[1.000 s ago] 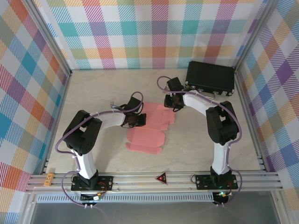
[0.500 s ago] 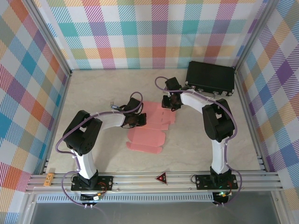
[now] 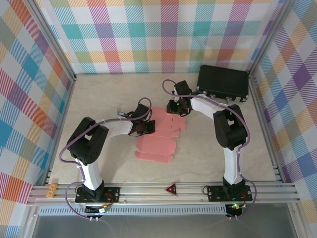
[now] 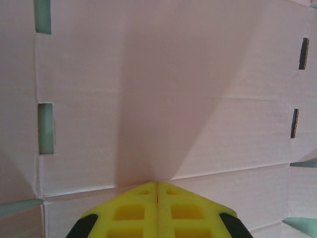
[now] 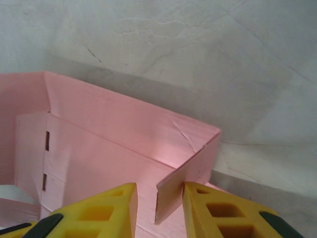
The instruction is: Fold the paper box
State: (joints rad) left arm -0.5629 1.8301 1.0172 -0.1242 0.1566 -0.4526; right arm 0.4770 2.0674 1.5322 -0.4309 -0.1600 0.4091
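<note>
Box [image 3: 167, 123] flap [image 5: 193, 158] up at 1 o'clock.
Left gripper [image 4: 157, 184], pressed together, sits on the 9 o'clock edge; right gripper [image 5: 159, 189], jaws parted, straddles the flap.

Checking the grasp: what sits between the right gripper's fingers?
An upright flap of the paper box stands between the fingers of the right gripper, as the right wrist view shows.

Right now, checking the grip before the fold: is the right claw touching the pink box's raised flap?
Touching. The right wrist view shows the flap against one finger, with a gap to the other.
</note>
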